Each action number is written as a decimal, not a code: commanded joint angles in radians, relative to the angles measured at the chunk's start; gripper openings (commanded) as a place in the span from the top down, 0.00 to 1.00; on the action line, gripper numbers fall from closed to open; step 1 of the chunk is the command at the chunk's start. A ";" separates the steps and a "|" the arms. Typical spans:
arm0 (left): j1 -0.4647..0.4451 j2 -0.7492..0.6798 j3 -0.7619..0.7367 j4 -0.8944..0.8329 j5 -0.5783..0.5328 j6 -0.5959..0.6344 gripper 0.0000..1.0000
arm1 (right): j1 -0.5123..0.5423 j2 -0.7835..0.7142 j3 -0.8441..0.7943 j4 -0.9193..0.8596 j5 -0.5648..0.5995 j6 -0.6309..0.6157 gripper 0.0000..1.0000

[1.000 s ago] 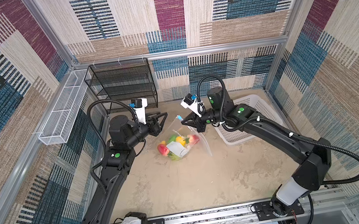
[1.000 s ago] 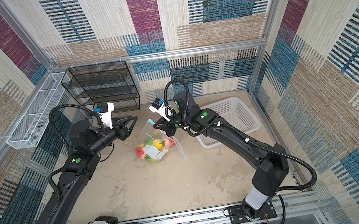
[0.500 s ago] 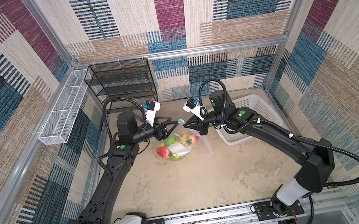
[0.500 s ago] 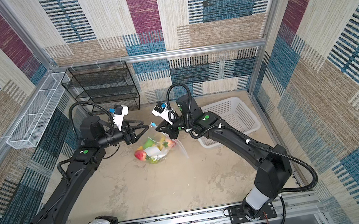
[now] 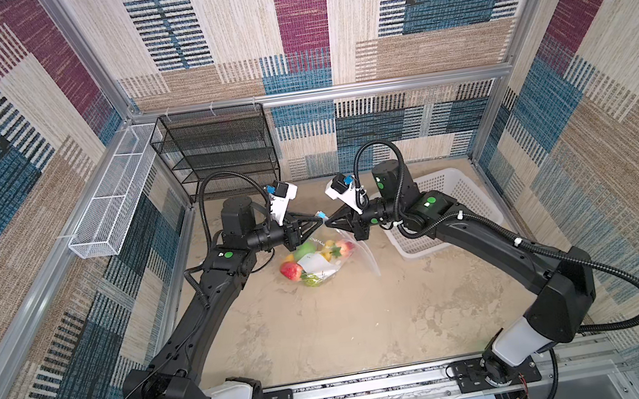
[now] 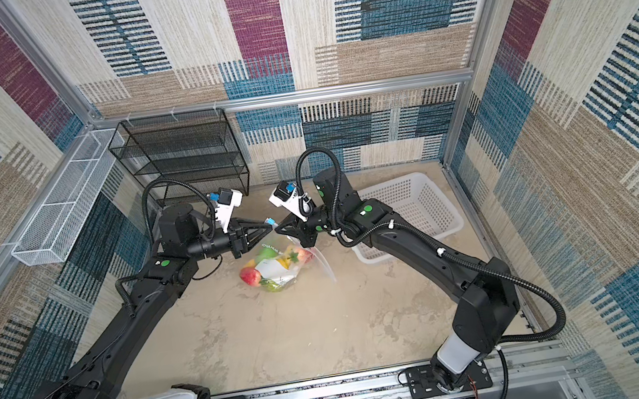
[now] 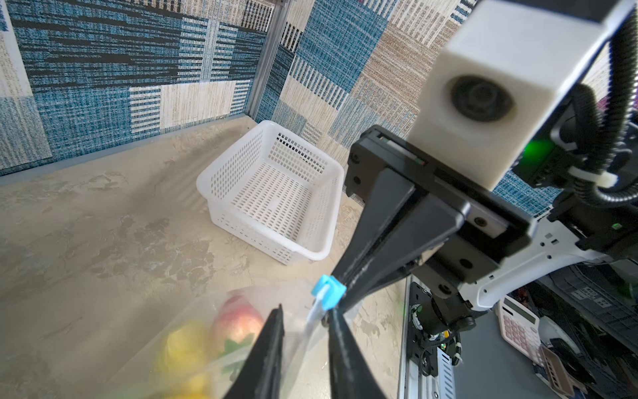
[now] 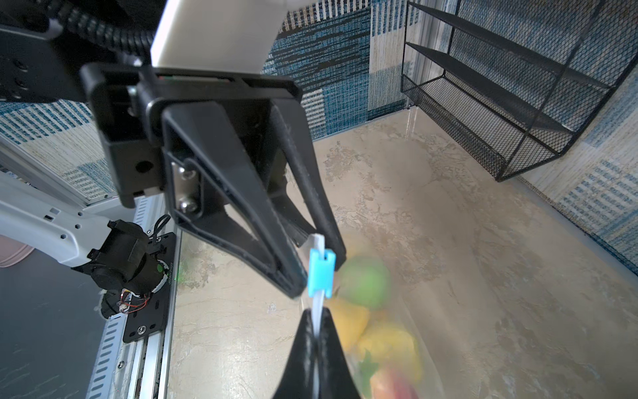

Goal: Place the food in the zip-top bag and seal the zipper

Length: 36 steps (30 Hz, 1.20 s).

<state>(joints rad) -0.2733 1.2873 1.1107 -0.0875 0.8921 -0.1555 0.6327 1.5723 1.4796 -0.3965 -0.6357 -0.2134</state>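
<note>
The right gripper [image 8: 316, 323] clamps the zipper [image 8: 317, 305] beside its light-blue slider [image 8: 321, 273]. The left gripper [image 7: 303, 312] straddles the track, jaws narrowly parted. In both top views the zip-top bag [image 5: 320, 267], holding the food [image 5: 291, 270], lies at 6 o'clock from both tips.

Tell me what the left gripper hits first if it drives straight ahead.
Probably the blue slider just past the left gripper, with the right gripper close behind it; depth is unclear.
</note>
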 commanded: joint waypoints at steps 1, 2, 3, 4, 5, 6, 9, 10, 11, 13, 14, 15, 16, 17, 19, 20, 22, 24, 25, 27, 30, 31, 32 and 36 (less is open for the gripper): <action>0.000 -0.004 0.004 -0.006 -0.008 0.026 0.96 | -0.001 0.004 0.008 0.033 -0.011 0.011 1.00; 0.000 -0.005 0.005 -0.006 -0.014 0.025 1.00 | -0.001 0.005 0.008 0.031 -0.016 0.011 1.00; 0.000 -0.007 0.005 -0.006 -0.016 0.024 1.00 | -0.001 0.006 0.009 0.030 -0.019 0.012 1.00; 0.000 -0.008 0.005 -0.005 -0.019 0.022 1.00 | -0.001 0.006 0.009 0.028 -0.022 0.012 1.00; 0.000 -0.009 0.003 -0.004 -0.022 0.022 1.00 | -0.001 0.006 0.008 0.027 -0.024 0.012 1.00; 0.000 -0.010 0.003 -0.003 -0.024 0.021 1.00 | -0.001 0.005 0.008 0.025 -0.022 0.012 0.96; -0.001 -0.015 -0.002 0.002 -0.028 0.018 1.00 | -0.001 -0.007 0.007 0.020 0.002 0.012 0.82; -0.001 -0.017 -0.002 0.002 -0.027 0.017 1.00 | -0.002 -0.013 0.006 0.020 0.013 0.011 0.77; -0.001 -0.018 -0.002 0.003 -0.028 0.017 1.00 | -0.002 -0.021 0.007 0.022 0.023 0.010 0.70; -0.003 -0.018 -0.003 0.003 -0.030 0.017 1.00 | -0.005 -0.037 0.007 0.027 0.031 0.006 0.63; -0.003 -0.018 -0.003 0.003 -0.030 0.017 1.00 | -0.008 -0.043 0.008 0.031 0.031 0.005 0.60; -0.003 -0.016 -0.003 0.003 -0.030 0.018 1.00 | -0.008 -0.048 0.010 0.036 0.031 0.003 0.59; -0.004 -0.017 -0.003 0.003 -0.029 0.017 1.00 | -0.010 -0.051 0.015 0.042 0.031 0.002 0.58; -0.004 -0.016 -0.004 0.003 -0.029 0.016 1.00 | -0.010 -0.050 0.023 0.042 0.030 0.000 0.57; -0.005 -0.015 -0.004 0.003 -0.030 0.016 1.00 | -0.009 -0.036 0.044 0.039 0.022 -0.003 0.57; -0.006 -0.014 -0.004 0.003 -0.028 0.016 1.00 | -0.010 -0.028 0.054 0.036 0.018 -0.003 0.57; -0.009 -0.016 -0.005 0.003 -0.028 0.017 1.00 | -0.010 -0.008 0.076 0.036 0.007 -0.001 0.57; -0.009 -0.017 -0.005 0.003 -0.028 0.016 1.00 | -0.010 0.013 0.094 0.032 -0.010 0.002 0.57; -0.009 -0.016 -0.005 0.003 -0.027 0.016 1.00 | -0.009 0.023 0.104 0.028 -0.018 0.006 0.58; -0.009 -0.019 -0.005 0.003 -0.028 0.016 1.00 | -0.010 0.039 0.116 0.025 -0.031 0.011 0.58; -0.009 -0.024 -0.006 0.003 -0.028 0.017 1.00 | -0.010 0.058 0.116 0.018 -0.041 0.017 0.63; -0.009 -0.025 -0.006 0.003 -0.028 0.017 1.00 | -0.010 0.062 0.116 0.017 -0.048 0.017 0.66; -0.009 -0.026 -0.009 0.003 -0.028 0.017 1.00 | -0.010 0.063 0.117 0.014 -0.051 0.016 0.70; -0.010 -0.026 -0.008 0.003 -0.034 0.017 1.00 | -0.010 0.059 0.114 0.012 -0.053 0.017 0.79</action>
<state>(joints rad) -0.2832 1.2659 1.1038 -0.0956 0.8627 -0.1471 0.6224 1.6341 1.5871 -0.3904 -0.6731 -0.2054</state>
